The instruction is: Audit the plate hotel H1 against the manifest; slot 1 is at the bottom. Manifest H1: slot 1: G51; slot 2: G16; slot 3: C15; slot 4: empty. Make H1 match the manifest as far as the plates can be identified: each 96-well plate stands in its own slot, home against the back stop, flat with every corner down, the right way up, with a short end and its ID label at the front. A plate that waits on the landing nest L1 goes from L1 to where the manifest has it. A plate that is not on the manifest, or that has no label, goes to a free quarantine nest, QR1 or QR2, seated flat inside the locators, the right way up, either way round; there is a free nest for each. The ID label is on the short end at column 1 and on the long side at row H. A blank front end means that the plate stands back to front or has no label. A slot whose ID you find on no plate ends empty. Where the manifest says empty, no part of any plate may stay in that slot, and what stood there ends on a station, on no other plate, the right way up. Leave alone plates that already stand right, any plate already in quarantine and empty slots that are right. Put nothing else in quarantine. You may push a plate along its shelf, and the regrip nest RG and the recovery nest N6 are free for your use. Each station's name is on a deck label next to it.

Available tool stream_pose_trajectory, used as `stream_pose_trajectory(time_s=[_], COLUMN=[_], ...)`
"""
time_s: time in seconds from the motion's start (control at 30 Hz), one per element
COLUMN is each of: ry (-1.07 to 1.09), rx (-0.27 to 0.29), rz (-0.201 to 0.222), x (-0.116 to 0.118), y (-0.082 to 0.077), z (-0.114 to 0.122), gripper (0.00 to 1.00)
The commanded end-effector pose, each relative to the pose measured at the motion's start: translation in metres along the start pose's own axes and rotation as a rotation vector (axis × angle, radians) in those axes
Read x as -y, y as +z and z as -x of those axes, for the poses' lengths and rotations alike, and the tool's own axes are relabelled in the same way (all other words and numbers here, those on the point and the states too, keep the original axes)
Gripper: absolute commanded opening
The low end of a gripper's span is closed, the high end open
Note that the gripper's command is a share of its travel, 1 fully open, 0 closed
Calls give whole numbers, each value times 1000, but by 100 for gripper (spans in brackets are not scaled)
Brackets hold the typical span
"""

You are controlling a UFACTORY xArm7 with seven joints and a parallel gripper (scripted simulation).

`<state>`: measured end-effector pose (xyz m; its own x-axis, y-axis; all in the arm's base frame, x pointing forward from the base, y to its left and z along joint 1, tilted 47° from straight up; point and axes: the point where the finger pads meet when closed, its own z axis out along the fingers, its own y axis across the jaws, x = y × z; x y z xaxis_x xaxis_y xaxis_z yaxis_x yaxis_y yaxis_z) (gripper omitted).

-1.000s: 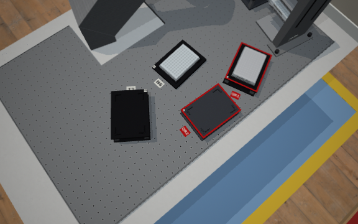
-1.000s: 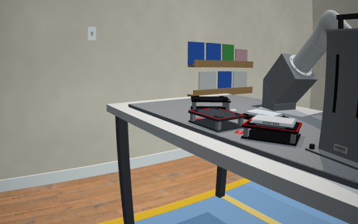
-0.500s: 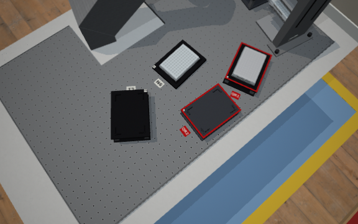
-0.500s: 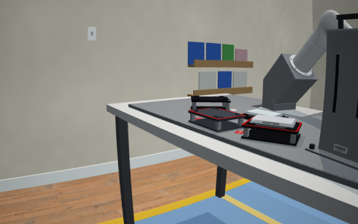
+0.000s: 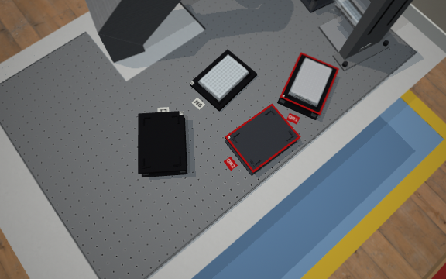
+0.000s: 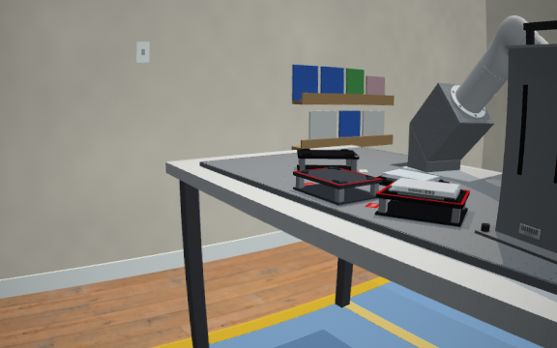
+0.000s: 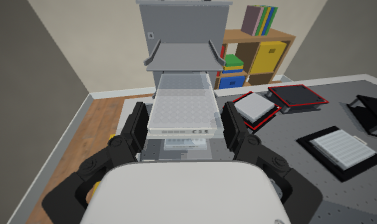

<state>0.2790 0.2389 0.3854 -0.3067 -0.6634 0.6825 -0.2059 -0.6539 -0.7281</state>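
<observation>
One plate [image 7: 183, 111] is clamped by its long sides in the gripper [image 7: 184, 131], held level facing the rack [image 7: 184, 25], seemingly to slide in flat; another plate [image 5: 310, 80] sits in a red-edged nest [image 5: 331, 90] on the bench [image 5: 53, 147].
</observation>
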Motion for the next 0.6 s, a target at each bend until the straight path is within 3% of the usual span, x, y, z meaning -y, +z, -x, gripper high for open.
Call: stream_pose_trajectory(time_s=[0.0, 0.57], ry=[3, 3], rx=[0, 0], rz=[1, 1], x=[0, 0], y=[1, 5], z=[-1, 1], gripper=[0, 0])
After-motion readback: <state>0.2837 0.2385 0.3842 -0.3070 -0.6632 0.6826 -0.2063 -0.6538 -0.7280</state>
